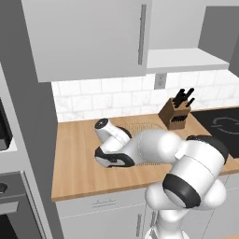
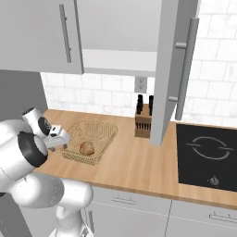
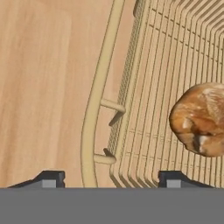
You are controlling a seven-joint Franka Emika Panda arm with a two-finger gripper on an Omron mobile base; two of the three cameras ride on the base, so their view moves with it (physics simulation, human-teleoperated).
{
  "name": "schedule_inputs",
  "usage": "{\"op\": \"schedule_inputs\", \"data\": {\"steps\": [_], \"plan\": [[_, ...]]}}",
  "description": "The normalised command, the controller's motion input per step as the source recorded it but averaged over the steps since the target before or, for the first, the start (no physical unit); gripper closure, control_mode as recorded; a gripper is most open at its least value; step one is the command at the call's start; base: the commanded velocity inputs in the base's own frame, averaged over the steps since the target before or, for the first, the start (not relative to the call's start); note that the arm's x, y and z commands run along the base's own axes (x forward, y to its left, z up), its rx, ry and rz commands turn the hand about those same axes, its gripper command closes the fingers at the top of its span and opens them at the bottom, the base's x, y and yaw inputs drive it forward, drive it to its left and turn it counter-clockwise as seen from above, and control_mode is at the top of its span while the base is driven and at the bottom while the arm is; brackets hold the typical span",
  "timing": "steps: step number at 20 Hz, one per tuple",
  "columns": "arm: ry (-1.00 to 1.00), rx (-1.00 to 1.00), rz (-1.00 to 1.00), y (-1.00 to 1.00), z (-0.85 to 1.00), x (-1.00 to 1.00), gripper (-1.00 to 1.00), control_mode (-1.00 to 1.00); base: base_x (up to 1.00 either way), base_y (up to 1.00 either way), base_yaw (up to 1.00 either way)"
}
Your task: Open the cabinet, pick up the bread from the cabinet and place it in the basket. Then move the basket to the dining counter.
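The tan wire basket [image 2: 104, 132] sits on the wood worktop, and the brown bread [image 2: 86, 148] lies inside it. In the hand view the bread [image 3: 199, 120] is at the right on the basket's mesh floor. The basket's rim and thin handle [image 3: 94, 109] run up the middle. My gripper [image 3: 112, 178] is open just above that edge, one fingertip [image 3: 50, 177] outside the basket and the other over the mesh. From the right base view the gripper [image 2: 62, 139] hangs at the basket's left side. The cabinet [image 2: 169, 69] stands open, with its white shelf [image 2: 118, 60] bare. The dining counter is out of view.
A knife block [image 2: 143, 120] stands right of the basket against the tiled wall. The open cabinet door hangs above it. A black hob [image 2: 208, 148] is set into the worktop at the right. In the left base view an oven column [image 1: 14, 205] stands at the left.
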Motion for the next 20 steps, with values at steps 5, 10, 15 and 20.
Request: {"op": "schedule_inputs", "data": {"steps": [5, 10, 15, 20], "plan": [[0.1, 0.0, 0.0, 0.0, -0.11, 0.0, 1.0, -1.0, 0.0, 0.0, 0.0], [-0.01, -0.08, 0.06, -0.07, 0.18, -0.34, 1.0, -1.0, 0.0, 0.0, 0.0], [-0.14, -0.2, 0.18, -0.02, 0.53, -0.81, 1.0, -1.0, 0.0, 0.0, 0.0], [-0.02, -0.13, 0.19, -0.06, 0.84, -0.92, 1.0, -1.0, 0.0, 0.0, 0.0]]}}
